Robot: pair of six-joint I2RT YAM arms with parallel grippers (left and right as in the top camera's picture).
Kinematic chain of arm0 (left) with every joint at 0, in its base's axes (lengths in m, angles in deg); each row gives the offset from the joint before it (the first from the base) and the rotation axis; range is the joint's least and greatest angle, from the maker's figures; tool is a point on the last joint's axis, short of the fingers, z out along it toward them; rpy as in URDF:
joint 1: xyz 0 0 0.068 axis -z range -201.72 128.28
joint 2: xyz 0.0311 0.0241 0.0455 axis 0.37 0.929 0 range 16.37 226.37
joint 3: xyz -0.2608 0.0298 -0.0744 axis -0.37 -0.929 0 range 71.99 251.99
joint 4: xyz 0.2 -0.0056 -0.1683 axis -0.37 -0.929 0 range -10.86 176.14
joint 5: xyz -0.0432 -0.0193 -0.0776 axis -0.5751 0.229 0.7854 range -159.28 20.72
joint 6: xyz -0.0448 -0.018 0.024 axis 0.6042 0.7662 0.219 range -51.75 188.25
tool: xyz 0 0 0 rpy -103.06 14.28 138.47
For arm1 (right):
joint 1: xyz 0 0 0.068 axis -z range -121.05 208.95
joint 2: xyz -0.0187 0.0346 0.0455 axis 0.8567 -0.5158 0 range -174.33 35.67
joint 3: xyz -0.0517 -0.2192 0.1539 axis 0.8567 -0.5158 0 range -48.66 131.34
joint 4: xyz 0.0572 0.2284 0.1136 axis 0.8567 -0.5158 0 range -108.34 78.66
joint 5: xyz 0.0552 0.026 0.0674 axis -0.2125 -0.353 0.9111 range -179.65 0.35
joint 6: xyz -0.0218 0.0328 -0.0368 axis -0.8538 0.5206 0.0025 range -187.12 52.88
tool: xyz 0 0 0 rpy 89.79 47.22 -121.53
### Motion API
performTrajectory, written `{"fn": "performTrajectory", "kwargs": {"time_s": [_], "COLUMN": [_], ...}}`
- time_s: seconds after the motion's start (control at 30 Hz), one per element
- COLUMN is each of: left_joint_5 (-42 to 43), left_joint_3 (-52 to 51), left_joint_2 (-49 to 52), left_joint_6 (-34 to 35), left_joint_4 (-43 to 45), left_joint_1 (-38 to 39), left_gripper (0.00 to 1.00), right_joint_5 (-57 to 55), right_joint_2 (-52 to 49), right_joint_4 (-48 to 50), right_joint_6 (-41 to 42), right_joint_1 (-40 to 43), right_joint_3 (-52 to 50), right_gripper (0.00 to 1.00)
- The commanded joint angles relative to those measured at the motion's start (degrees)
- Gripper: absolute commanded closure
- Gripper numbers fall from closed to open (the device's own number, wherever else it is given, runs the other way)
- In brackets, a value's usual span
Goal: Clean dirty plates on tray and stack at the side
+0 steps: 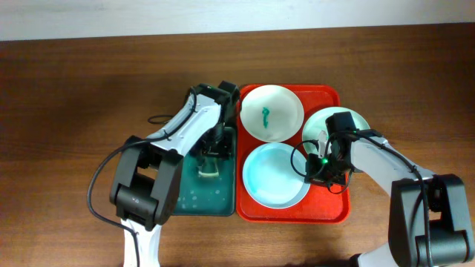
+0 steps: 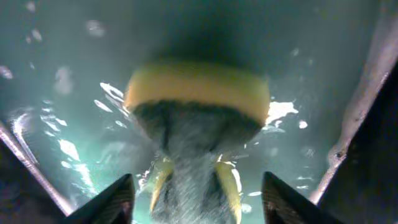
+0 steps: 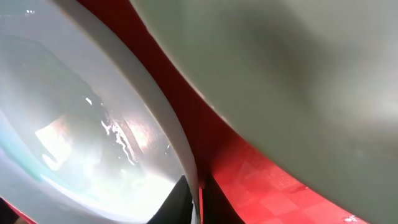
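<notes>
Brown table [image 1: 74, 89]: right gripper [image 3: 198, 199] pinching pale blue plate [image 1: 271, 178] rim, left gripper [image 2: 199, 196] spread above sponge [image 2: 199, 87]; may slip, glossy edge.

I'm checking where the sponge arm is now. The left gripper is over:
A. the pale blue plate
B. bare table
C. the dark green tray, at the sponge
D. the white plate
C: overhead, the left gripper is down over the dark green tray, and its wrist view shows the yellow sponge between its open fingers; the right gripper grips the pale blue plate by its rim.
</notes>
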Motion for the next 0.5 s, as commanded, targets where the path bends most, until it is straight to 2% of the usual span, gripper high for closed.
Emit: {"fn": "performTrajectory", "kwargs": {"time_s": [0.0, 0.03, 0.07, 0.17, 0.23, 0.37, 0.47], "left_joint_5": [2.01, 3.02, 3.87, 4.79, 4.79, 4.79, 4.79], "left_joint_3": [3.72, 4.0, 4.02, 4.02, 4.02, 4.02, 4.02], "left_joint_2": [-7.3, -9.55, -11.32, -19.56, -24.02, -30.58, -33.35], "left_joint_6": [-0.31, -0.33, -0.33, -0.33, -0.33, -0.33, -0.33], "left_joint_4": [-1.92, -2.16, -2.32, -3.72, -4.13, -4.11, -4.11], "left_joint_1": [-3.87, -5.22, -6.34, -11.8, -15.43, -22.14, -25.27], "left_gripper": [0.21, 0.18, 0.13, 0.05, 0.0, 0.0, 0.0], "right_joint_5": [-5.68, -5.42, -4.76, 1.9, 0.15, -0.96, -0.94], "right_joint_2": [-1.64, -1.64, -1.64, -0.7, 0.22, 0.94, 0.94], "right_joint_4": [1.46, 1.79, 1.07, -8.33, -14.53, -25.18, -27.45], "right_joint_6": [-1.38, -1.46, -1.6, -9.49, -9.42, -9.42, -9.2], "right_joint_1": [-0.13, -0.13, -0.13, -0.15, -0.15, -0.79, -3.85], "right_joint_3": [-1.38, -1.22, -0.76, 5.51, 10.32, 21.42, 27.12], "right_gripper": [0.9, 0.95, 0.96, 0.96, 0.96, 0.96, 0.96]}}
